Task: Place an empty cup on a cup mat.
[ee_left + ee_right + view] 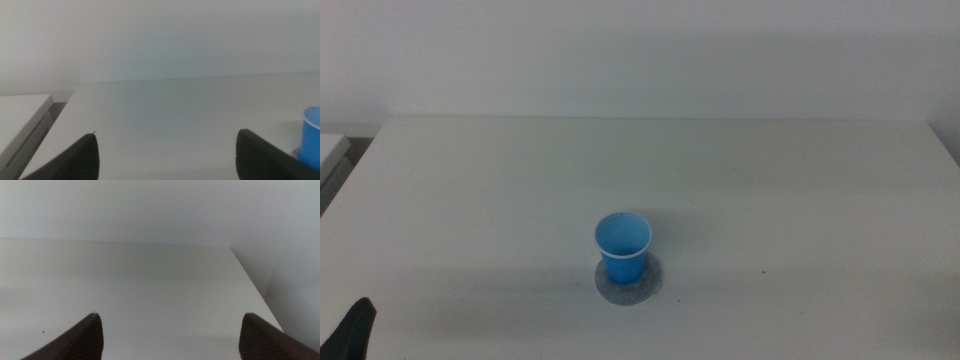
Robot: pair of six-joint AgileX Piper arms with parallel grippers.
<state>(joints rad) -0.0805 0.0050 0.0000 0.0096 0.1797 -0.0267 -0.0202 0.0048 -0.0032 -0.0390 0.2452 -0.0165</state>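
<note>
The bright blue cup (pixel 622 247) stands upright on the round speckled grey cup mat (pixel 651 284), near the table's front middle. Its inside looks empty. The cup's side also shows at the edge of the left wrist view (pixel 312 135), with a sliver of the mat (pixel 295 151) beneath it. My left gripper (pixel 167 160) is open and empty, well to the left of the cup; one dark jaw tip shows at the middle view's bottom left corner (pixel 353 330). My right gripper (pixel 170 340) is open and empty over bare table, out of the middle view.
A white table (pixel 770 180) carries the cup and mat, with a pale wall behind. A second lighter surface (pixel 330 150) adjoins the table's left edge, with a dark gap between them. The table's right edge (pixel 252 280) shows in the right wrist view.
</note>
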